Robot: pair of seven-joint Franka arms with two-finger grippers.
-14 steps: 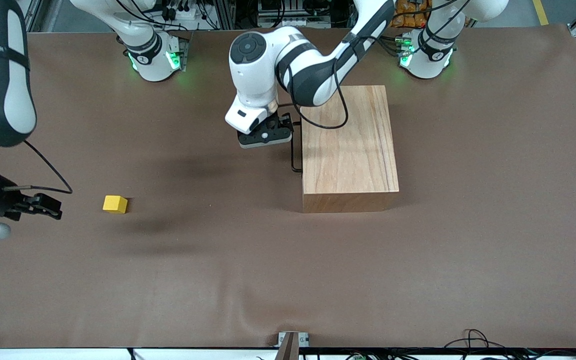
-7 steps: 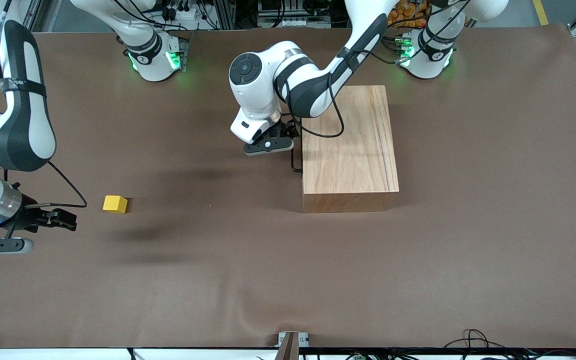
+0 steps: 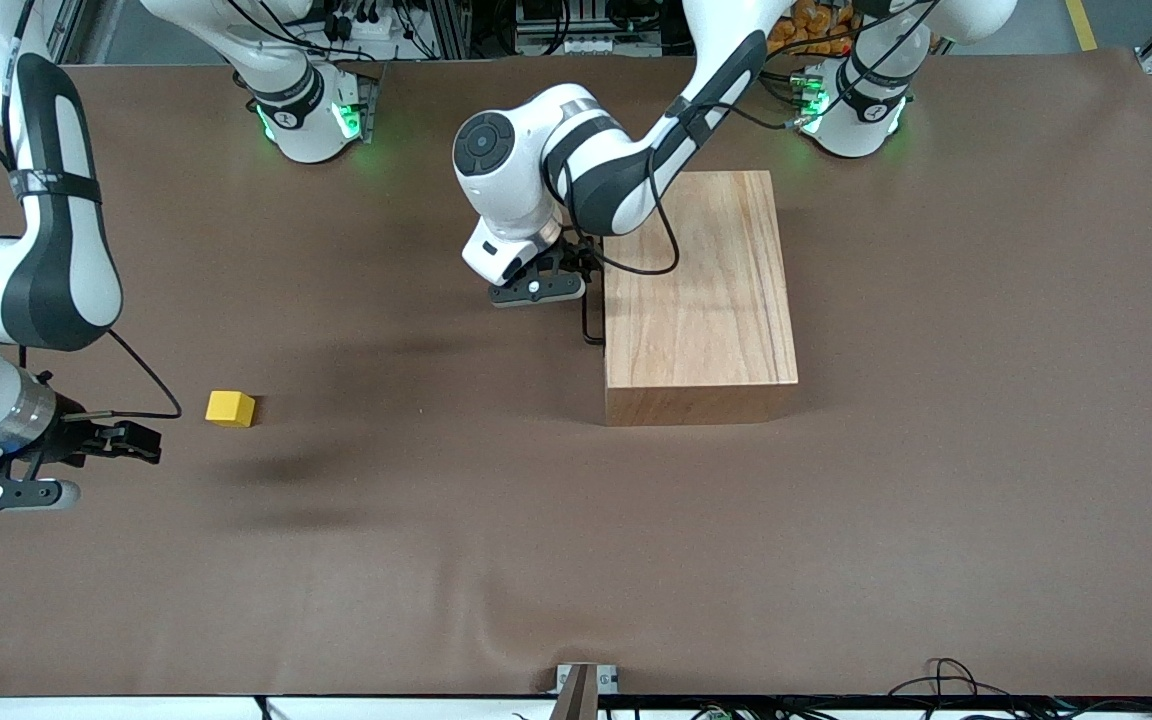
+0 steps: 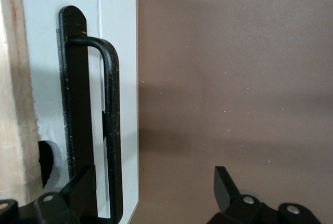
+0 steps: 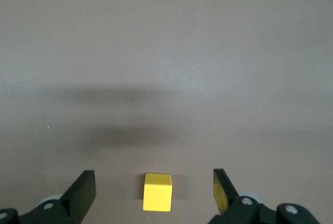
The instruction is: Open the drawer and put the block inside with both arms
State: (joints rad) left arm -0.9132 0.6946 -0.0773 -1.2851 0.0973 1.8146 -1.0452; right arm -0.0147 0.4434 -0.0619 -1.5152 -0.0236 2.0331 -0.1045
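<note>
The wooden box stands mid-table with its drawer shut. In the left wrist view I see the drawer's white front panel and black wire handle; the handle also shows in the front view. My left gripper is open at the handle's end farther from the front camera. In its wrist view the handle bar lies just inside one finger. The yellow block sits on the table toward the right arm's end. My right gripper is open beside it. In its wrist view the block shows between the fingers, untouched.
Brown mat covers the table, with wide bare room between block and box. The two arm bases stand along the table edge farthest from the front camera. A small metal bracket sits at the edge nearest it.
My right gripper has moved toward the block and slightly nearer the front camera. My left gripper has moved closer to the drawer front and handle. Block and box have not moved.
</note>
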